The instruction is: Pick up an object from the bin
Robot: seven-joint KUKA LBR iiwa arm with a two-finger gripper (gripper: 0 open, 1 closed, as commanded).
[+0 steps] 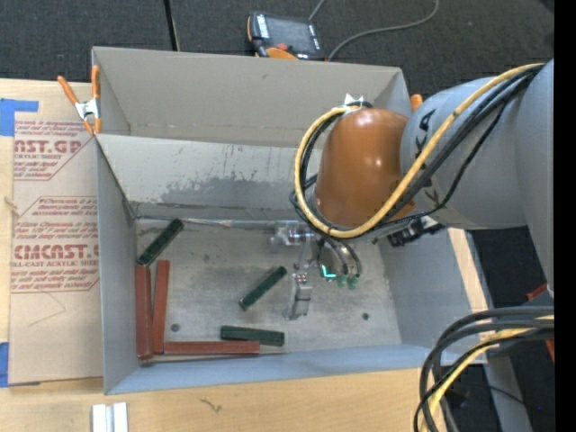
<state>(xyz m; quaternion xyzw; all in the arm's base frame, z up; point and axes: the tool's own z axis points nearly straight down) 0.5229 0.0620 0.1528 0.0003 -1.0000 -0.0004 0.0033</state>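
— Hand [298, 306] low inside the grey bin [234, 93], folks, just right of the floor's middle, hanging under the arm's orange cover [360, 165] with yellow and black cables [309, 151] looped round it.

— Apart or together?

— Cannot tell. From up here the hand is one narrow silver shape pointing at the floor, and its state does not read.

— What lies nearest to it?

— The dark green stick [263, 288], short and flat, lying slantwise in the middle of the floor. Its upper end points toward the hand, and it sits just to the left of the hand in this view. Whether the 2 touch, I cannot say.

— And the rest of the floor?

— A second green stick [252, 336] lies level near the front wall, below and left of the hand. A third green stick [160, 241] slants at the far left, close to the foot of the back wall and well apart from the hand. Then the red-brown pair [162, 300], 2 long sticks side by side along the left wall, and 1 more red-brown stick [211, 349] along the front wall. Those 3 meet in the front left corner like a letter L. The second green stick lies just above that front one's right end.
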